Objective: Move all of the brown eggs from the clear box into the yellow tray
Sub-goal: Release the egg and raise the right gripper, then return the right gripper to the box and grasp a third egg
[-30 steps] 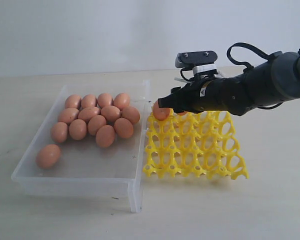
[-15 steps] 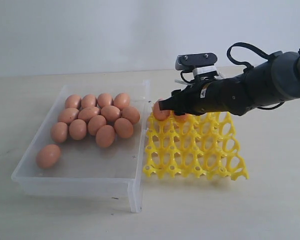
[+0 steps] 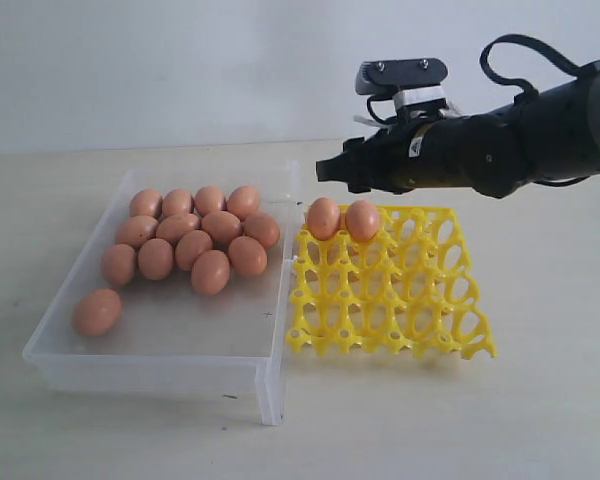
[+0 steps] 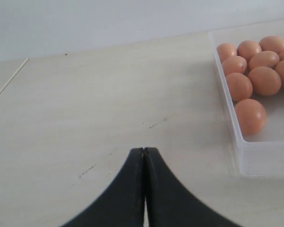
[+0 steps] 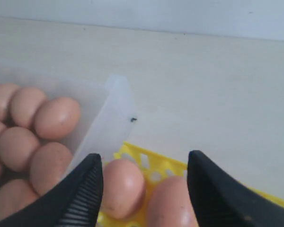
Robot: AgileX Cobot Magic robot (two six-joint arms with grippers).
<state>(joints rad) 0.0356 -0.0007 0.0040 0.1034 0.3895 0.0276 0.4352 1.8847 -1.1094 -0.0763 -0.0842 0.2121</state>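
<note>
Left of the tray [image 3: 390,290], whose back row holds two eggs [image 3: 324,218], lies the box [image 3: 160,375] holding fourteen.

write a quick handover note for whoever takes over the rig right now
Left gripper: shut, empty, over the bare table beside the clear plastic box.
Right gripper: open, empty, raised above the far corner of the yellow lattice egg tray nearest the box.
Done: two brown eggs sit side by side in the tray's far row, at the box end.
Left: fourteen brown eggs in the box, thirteen in a cluster and one alone toward the near wall.
</note>
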